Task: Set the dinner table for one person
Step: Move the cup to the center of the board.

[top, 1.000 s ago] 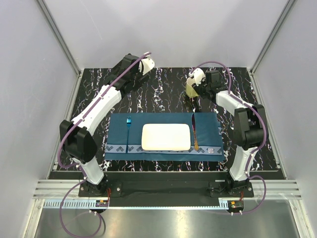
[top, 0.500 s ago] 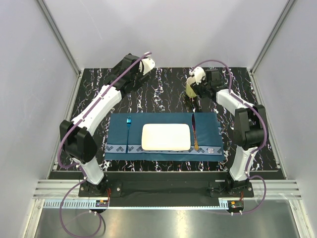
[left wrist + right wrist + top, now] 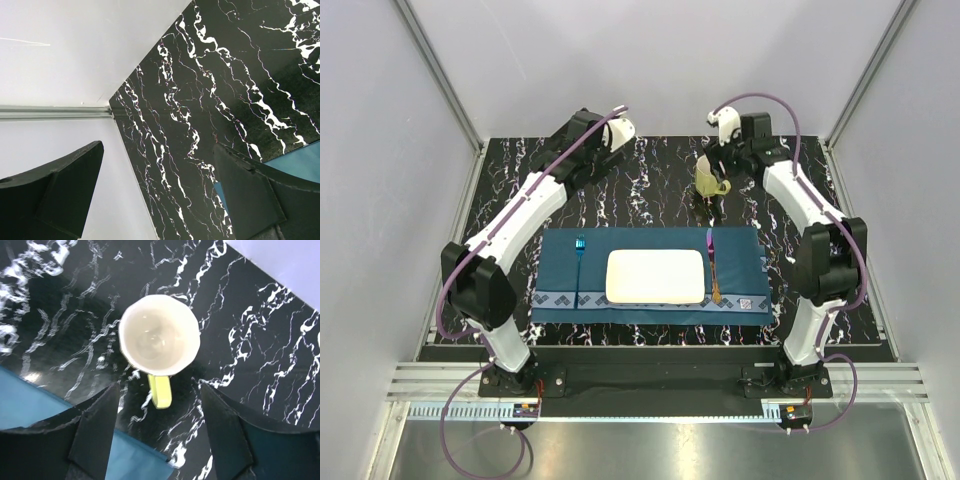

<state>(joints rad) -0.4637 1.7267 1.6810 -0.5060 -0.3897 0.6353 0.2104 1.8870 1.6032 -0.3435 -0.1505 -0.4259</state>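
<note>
"Top external gives you the whole tabletop [image 3: 650, 195]: black with pale veins, filling the floor of the cell between the white walls. Do you see what lies on it?"

"You do. A blue placemat [image 3: 745, 265] lies along the near edge, between your two arm bases. On it you have a white rectangular plate [image 3: 655, 276] in the middle, a blue fork [image 3: 579, 262] to its left and a knife [image 3: 713, 268] to its right, each lying apart from the plate."

"And your mug?"

"Your mug [image 3: 159, 335] stands upright on the bare tabletop, just beyond the far right corner of the placemat and off the cloth. In the right wrist view you look straight down into its pale bowl. Its yellow-green handle [image 3: 160, 391] juts toward the gap between your fingers."

"How do your right fingers stand?"

"Your right fingers [image 3: 95, 432] are spread wide, one to each side of the handle in that view, and neither touches the mug. They hang above it; how high, you cannot tell."

"And your left side?"

"Your left fingers [image 3: 60, 192] are spread wide too, with only veined tabletop showing between them. Your left arm reaches over the back of the tabletop, left of centre and well apart from the mug. Its wrist view takes in the tabletop's edge where it meets the white wall, and a sliver of blue placemat at the lower right."
</note>
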